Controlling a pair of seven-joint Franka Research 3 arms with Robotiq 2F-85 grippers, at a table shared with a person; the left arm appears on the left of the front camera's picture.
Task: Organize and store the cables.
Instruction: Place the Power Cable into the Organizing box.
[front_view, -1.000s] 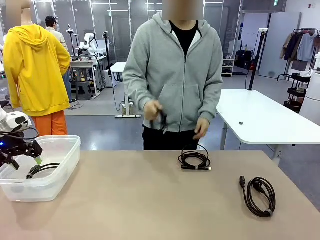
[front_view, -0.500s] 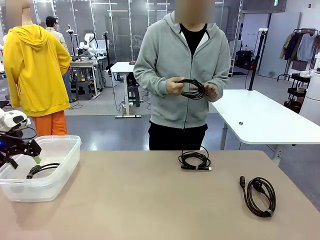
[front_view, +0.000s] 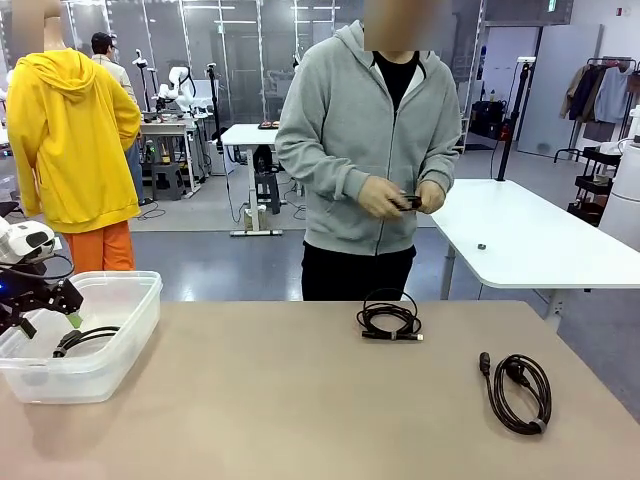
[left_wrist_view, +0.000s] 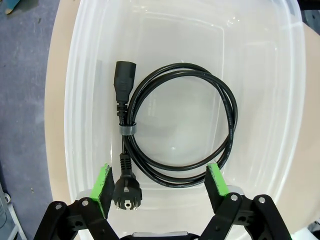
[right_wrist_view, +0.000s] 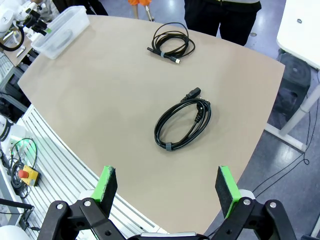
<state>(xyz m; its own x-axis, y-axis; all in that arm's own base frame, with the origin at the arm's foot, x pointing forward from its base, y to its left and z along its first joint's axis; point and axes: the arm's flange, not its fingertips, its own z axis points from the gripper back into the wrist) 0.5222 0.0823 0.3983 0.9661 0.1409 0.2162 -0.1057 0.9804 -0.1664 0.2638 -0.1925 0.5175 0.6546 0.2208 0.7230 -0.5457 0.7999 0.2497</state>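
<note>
Person's hands (front_view: 400, 198) have dropped slightly, now pinching something small and dark, beyond the tabletop (front_view: 250, 410). Clear bin (front_view: 135, 300) at its left end holds one coiled cable (left_wrist_view: 180, 125); the middle cable (front_view: 389, 320) and right cable (front_view: 520, 392) lie on the bare top, well apart. Left pincer (left_wrist_view: 159, 181) hangs released over the bin; right pincer (right_wrist_view: 167, 185) is released high above the tabletop, both empty.

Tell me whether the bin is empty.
Not empty: one coiled cable lies flat on the bin floor, below the open left gripper.
</note>
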